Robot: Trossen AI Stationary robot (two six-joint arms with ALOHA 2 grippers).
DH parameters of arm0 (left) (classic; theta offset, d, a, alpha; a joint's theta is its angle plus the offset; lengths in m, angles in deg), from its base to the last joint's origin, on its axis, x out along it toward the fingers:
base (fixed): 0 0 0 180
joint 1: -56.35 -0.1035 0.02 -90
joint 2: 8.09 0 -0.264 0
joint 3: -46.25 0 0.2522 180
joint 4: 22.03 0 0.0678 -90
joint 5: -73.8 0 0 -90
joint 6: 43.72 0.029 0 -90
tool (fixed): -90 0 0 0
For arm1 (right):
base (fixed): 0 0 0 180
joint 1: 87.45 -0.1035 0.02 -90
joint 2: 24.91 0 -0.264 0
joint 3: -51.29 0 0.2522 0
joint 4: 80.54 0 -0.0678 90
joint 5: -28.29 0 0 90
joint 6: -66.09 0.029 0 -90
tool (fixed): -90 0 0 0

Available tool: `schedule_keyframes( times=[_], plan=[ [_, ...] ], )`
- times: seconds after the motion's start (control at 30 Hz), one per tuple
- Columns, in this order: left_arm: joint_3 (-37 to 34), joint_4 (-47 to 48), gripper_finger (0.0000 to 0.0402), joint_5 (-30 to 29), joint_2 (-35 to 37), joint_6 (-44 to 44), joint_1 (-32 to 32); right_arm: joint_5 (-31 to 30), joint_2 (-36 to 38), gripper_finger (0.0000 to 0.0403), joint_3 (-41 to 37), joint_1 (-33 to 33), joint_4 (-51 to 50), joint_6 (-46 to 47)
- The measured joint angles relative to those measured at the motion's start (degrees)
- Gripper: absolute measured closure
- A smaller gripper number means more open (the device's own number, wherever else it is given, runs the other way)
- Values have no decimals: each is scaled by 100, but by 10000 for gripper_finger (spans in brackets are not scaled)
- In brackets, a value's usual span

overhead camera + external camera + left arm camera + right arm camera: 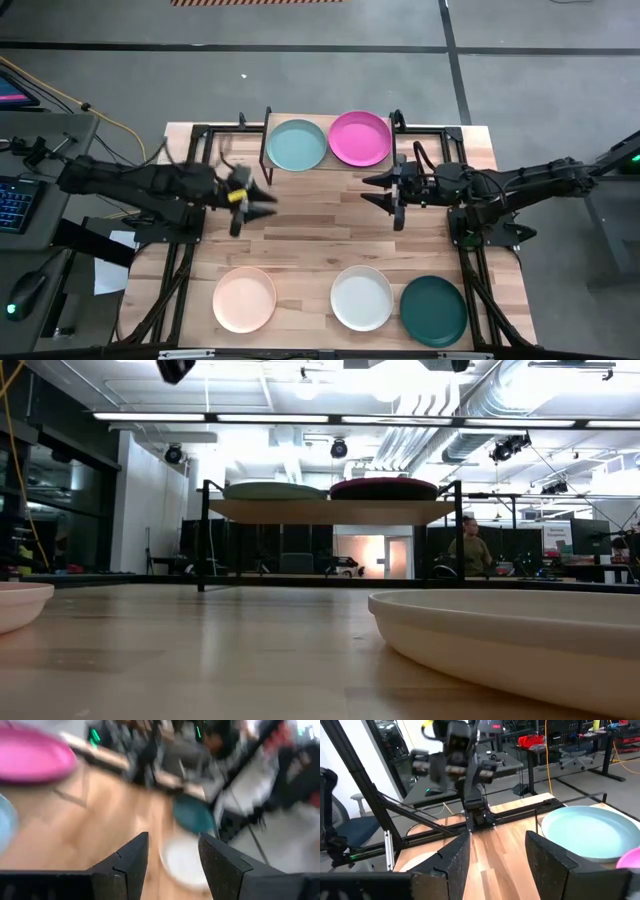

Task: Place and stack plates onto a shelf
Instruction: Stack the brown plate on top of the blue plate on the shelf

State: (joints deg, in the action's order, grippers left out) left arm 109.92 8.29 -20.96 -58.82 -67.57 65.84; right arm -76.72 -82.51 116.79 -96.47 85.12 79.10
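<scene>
The shelf (330, 170) stands at the table's far middle. A light blue-teal plate (296, 145) and a magenta plate (360, 138) lie side by side on its board; the low view shows both on top of the shelf (330, 510). A peach plate (244, 298), a white plate (362, 297) and a dark teal plate (433, 309) lie flat on the table near its front edge. No black plate is in view. My left gripper (262, 205) hovers left of centre, open and empty (172, 840). My right gripper (380, 190) hovers right of centre, open and empty (495, 837).
The two grippers face each other over the bare wood at mid-table (320, 230), in front of the shelf. Black frame rails run along the table's left (180, 250) and right (480, 260) sides. A person (470, 550) stands in the room far behind the table.
</scene>
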Motion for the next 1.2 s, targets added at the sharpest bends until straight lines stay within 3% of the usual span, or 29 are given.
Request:
schedule_keyframes(
  times=[0.37,0.63,0.77,1.1,1.2],
  plan=[
    [-79,2760,241,195,-1522,187,1124,-1,-5,231,1,0,-222,245],
    [-846,1781,241,886,-2303,143,1670,-1,-5,231,1,0,-364,491],
    [-1072,1251,241,864,-2561,150,1923,-1,-5,231,1,0,-471,503],
    [-1233,1216,241,541,-3422,99,2090,-37,-9,231,1,1,-600,647],
    [-1233,1194,258,549,-3492,92,2087,-38,-9,231,1,2,-644,658]
  ],
)
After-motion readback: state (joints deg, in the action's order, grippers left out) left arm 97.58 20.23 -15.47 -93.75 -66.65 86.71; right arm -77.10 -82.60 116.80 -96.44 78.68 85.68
